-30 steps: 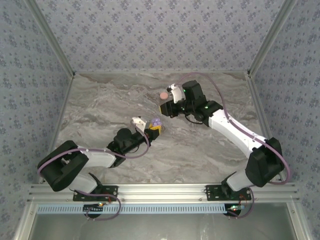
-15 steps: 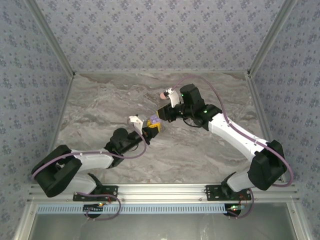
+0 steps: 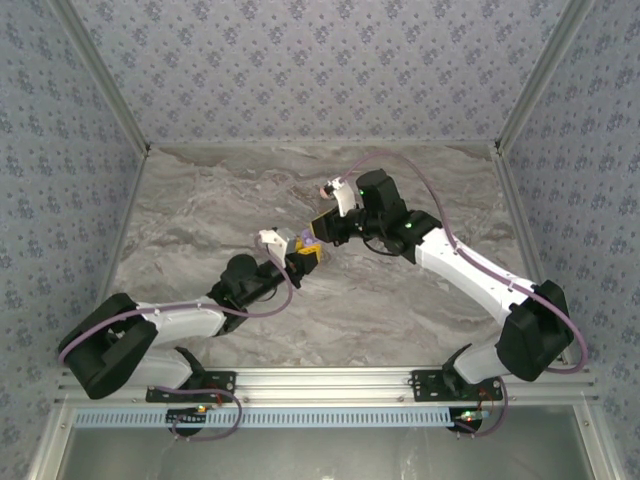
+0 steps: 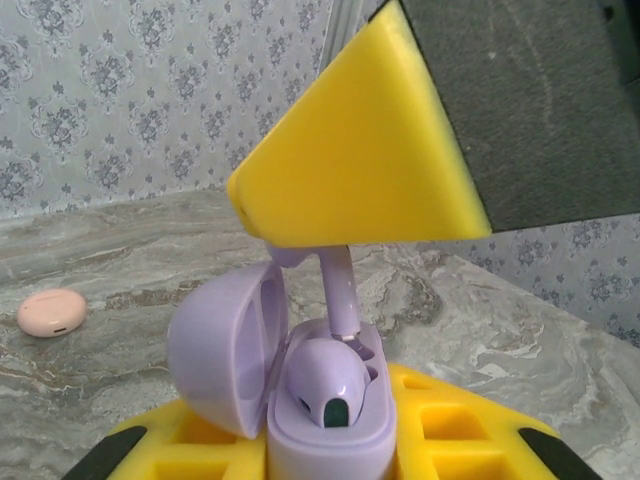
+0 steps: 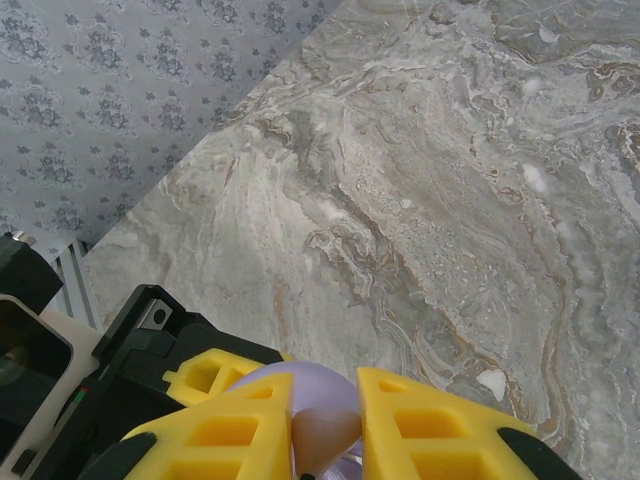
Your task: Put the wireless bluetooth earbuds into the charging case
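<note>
Lavender plastic sits at the middle of the scene: a small lavender charging case [image 4: 330,450] is clenched between the yellow pads of the left tool [image 3: 303,255], held up off the marble-patterned surface [image 3: 200,220] with its lid [image 4: 215,350] swung open to the left in the left wrist view. The right tool [image 5: 325,435] reaches in from the far right and meets it nose to nose above the centre of the surface. Its yellow pads [image 4: 360,160] are closed on the top of a lavender earbud [image 4: 340,290]. The earbud's slim stem runs down from that grip into the open case, and a rounded lavender head with a small dark spot lies in the case's well at the foot of the stem. Whether that head and the stem are one piece cannot be told. From the right wrist camera a pale lavender sliver shows pinched in the narrow gap between the two pads, with the black body of the left tool just below and to the left. A pink round disc [image 4: 52,311] lies flat on the surface well behind the case, near the back. Walls [image 3: 300,70] papered in a small blue-grey floral print close in the surface on three sides.
</note>
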Robot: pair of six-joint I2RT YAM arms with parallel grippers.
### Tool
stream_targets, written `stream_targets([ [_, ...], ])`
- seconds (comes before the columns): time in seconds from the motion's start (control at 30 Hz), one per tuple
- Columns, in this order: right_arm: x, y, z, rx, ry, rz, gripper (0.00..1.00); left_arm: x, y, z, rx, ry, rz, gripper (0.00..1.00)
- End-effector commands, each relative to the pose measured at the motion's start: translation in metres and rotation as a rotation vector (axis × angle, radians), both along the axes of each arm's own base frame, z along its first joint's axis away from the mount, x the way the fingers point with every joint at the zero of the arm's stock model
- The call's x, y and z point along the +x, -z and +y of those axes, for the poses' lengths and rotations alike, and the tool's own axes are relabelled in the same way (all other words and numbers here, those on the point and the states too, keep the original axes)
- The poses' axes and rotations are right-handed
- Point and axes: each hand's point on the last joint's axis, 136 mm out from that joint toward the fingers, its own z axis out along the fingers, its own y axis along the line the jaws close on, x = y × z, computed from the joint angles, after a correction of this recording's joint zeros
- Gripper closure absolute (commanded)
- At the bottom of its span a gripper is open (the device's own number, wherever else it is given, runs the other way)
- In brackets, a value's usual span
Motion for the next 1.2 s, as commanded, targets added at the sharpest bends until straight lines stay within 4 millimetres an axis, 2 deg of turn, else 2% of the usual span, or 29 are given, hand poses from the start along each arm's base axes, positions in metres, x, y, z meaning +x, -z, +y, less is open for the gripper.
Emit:
stream_targets([
  [0.0, -0.001, -0.004, -0.001, -0.008, 0.009, -0.043, 0.79, 0.002, -0.029, -0.002, -0.041, -0.012, -0.061, 0.76],
  [0.47, 0.001, 0.005, -0.001, -0.052, 0.037, -0.051, 0.78, 0.004, -0.031, 0.004, -0.041, -0.045, -0.053, 0.76],
  [0.9, -0.009, 0.012, 0.004, -0.075, 0.006, -0.033, 0.78, 0.007, -0.032, 0.008, -0.049, -0.075, -0.043, 0.76],
  [1.17, -0.008, 0.021, 0.004, -0.124, 0.031, -0.018, 0.78, 0.008, -0.034, 0.010, -0.043, -0.086, -0.050, 0.76],
])
